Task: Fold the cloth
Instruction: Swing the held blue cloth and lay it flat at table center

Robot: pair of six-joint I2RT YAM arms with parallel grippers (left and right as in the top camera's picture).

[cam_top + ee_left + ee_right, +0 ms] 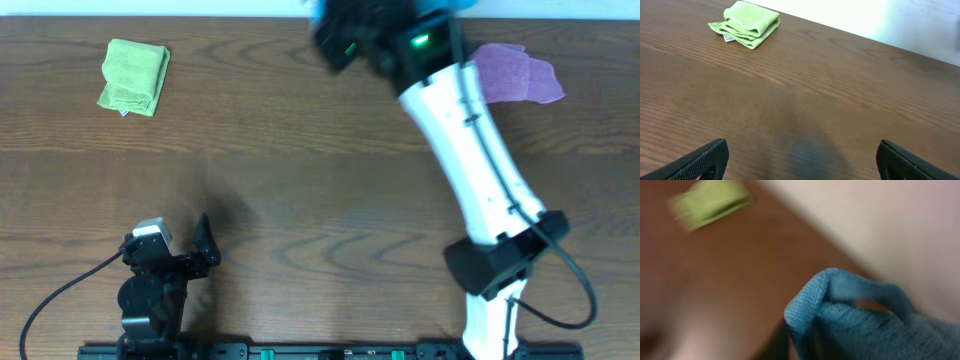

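Right gripper (340, 40) reaches over the table's (300, 180) far edge. Blue cloth (865, 320) bunches against it: the jaws hold it, probably fetching it for folding. Left gripper (802, 160) parked, jaws spread, empty. 1 green cloth (135, 77) lies folded, well apart.

No readable text, labels, brands or numbers in any view
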